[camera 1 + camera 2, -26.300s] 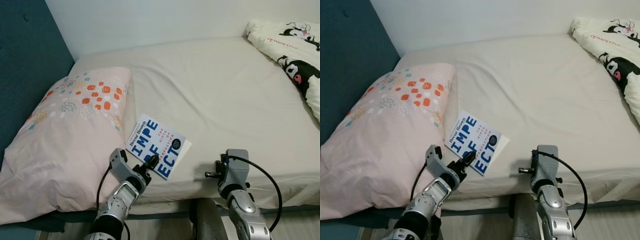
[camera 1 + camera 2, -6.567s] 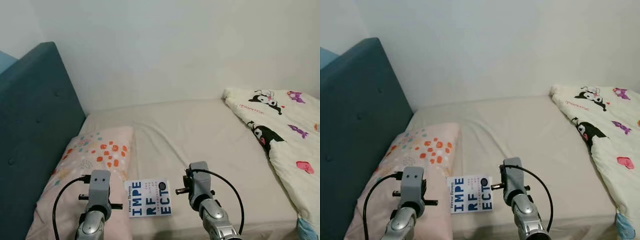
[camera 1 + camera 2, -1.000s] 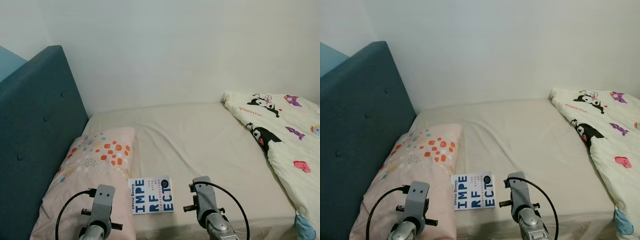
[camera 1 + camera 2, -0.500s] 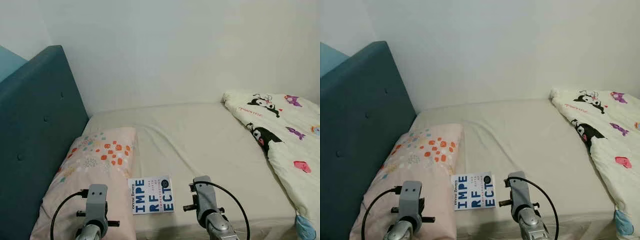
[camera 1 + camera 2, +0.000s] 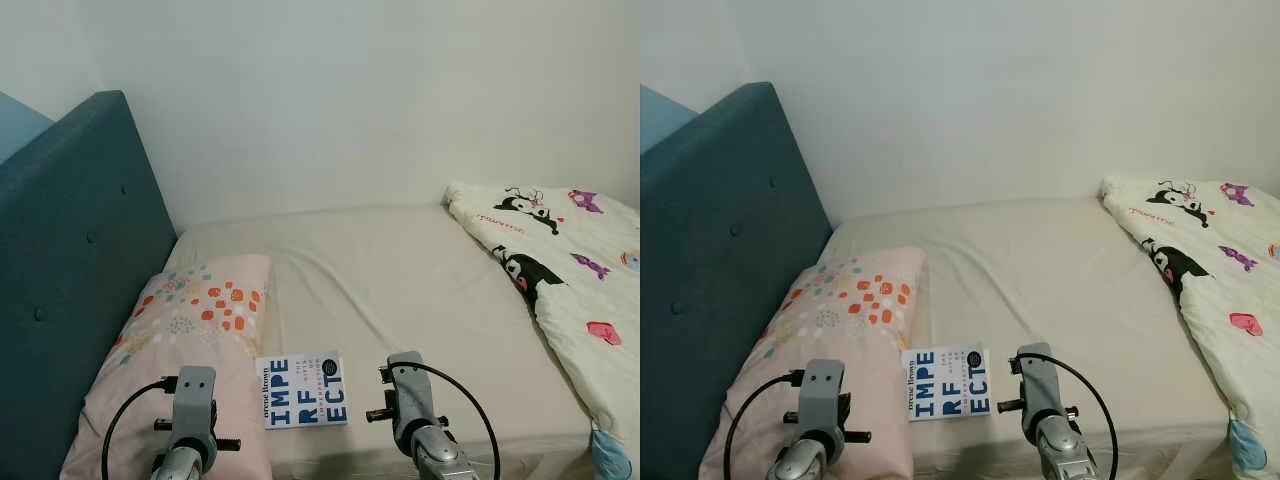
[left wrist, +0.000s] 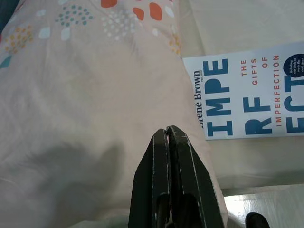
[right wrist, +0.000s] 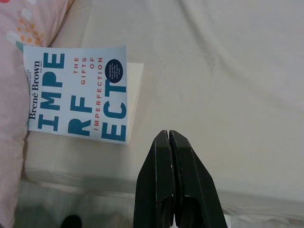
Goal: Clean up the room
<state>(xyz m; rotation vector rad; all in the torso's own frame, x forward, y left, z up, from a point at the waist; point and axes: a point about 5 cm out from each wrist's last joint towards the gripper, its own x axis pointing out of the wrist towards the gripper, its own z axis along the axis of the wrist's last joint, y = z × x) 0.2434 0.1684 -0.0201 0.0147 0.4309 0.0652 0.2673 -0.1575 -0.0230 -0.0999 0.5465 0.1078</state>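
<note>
White wall backs a bed [image 5: 400, 280] under a cream sheet, with a teal padded headboard [image 5: 60, 260] rising toward nine o'clock. At three o'clock a cartoon-print duvet [image 5: 560, 270] lies bunched along the mattress edge, its far side cut off by the frame. A pink pillow [image 5: 190, 330] with coloured dots sits at eight o'clock. Touching its near corner, at six o'clock, a white book [image 5: 301, 390] with blue lettering lies flat by the mattress edge, nothing over it. The left gripper [image 6: 166, 135] hangs above the pillow, fingers pressed together and empty. The right gripper [image 7: 169, 137] hovers over bare sheet just beside the book, likewise closed on nothing. A dark object at the floor below is too small to identify.
</note>
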